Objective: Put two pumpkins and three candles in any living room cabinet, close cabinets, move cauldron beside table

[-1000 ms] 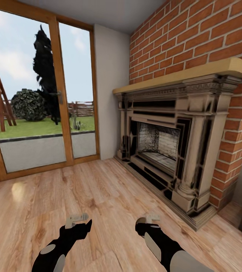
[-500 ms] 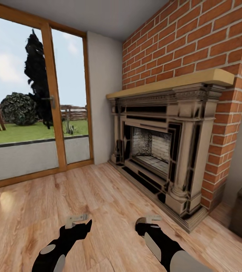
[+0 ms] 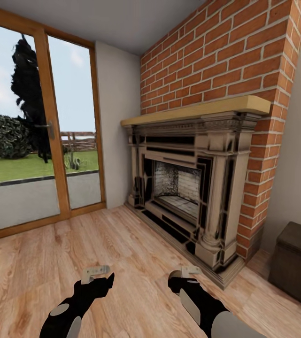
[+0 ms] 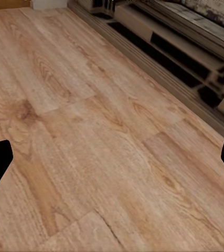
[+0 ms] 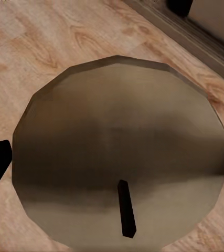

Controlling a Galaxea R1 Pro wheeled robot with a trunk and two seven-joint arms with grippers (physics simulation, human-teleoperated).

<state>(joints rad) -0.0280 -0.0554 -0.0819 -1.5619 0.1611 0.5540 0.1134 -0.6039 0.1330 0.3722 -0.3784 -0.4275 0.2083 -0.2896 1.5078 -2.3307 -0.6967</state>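
Whole view's swinging right versus a second ago, so a dark-brown boxy unit (image 3: 295, 263) is showing more beside the brick fireplace (image 3: 183, 183). Right gripper (image 3: 190, 271) is clamping a squat white candle (image 5: 117, 152), probably carrying it for stowing. Left gripper (image 3: 96, 272) is hanging spread, holding nothing.

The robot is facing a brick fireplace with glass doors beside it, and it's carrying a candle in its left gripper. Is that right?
Not quite. The candle sits in the right gripper, as the right wrist view shows. The left gripper is open over bare wooden floor. The rest holds: the fireplace and the glass doors are ahead.
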